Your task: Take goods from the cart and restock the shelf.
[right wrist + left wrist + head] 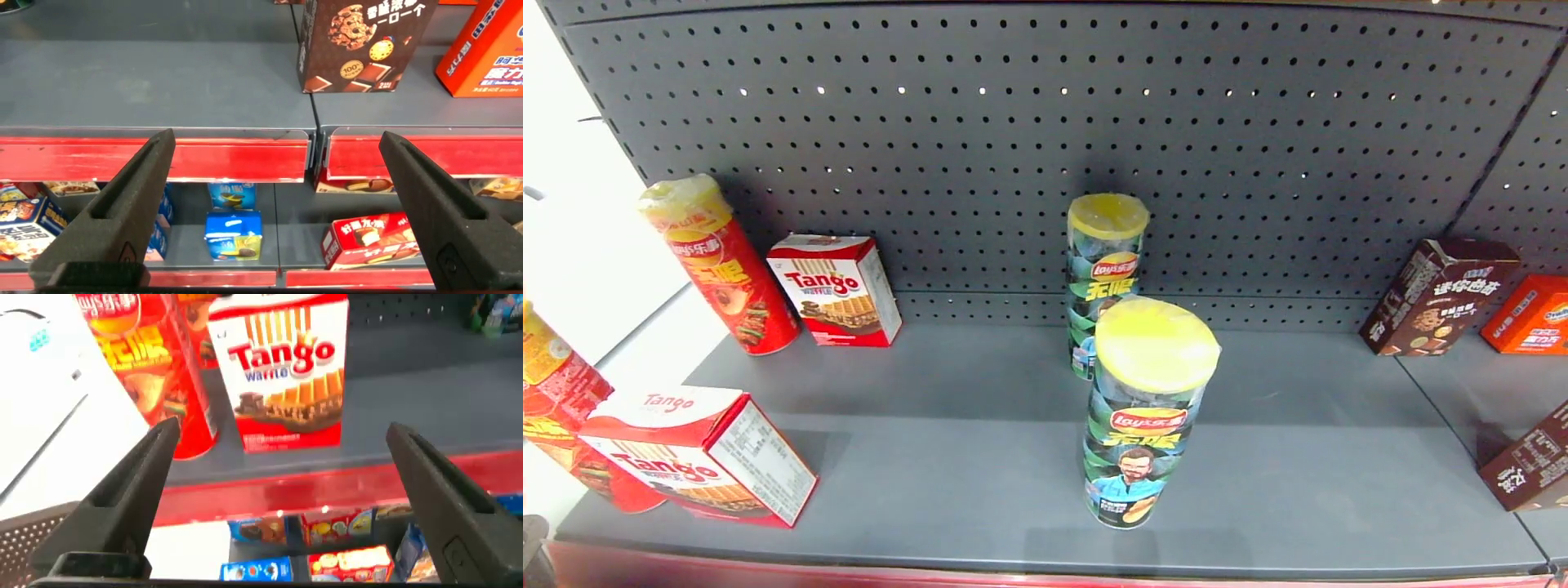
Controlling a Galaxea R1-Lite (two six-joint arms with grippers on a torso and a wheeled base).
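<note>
A grey metal shelf with a grey perforated back panel holds snack goods. The landmark is a tall green cardboard crisp tube with a yellow plastic lid, standing upright near the middle of the shelf, towards its front edge.

Just behind this front green tube, near the back panel, stands a second green tube with a yellow lid. Well to the left of the front green tube and farther back stand a red crisp tube with a yellow lid and, just beside it, a red and white wafer box. To the left of the front green tube, at the shelf's front, sits a second red and white wafer box, with another red tube beyond it. Well to the right and farther back are a dark brown biscuit box and an orange box; a second brown box sits right and nearer.

The left gripper hangs before the shelf's red front strip, well left of the front green tube, fingers spread wide and holding nothing. The right gripper hangs before the strip to the tube's right, likewise spread wide and empty, with blue packets on a lower shelf beneath.
</note>
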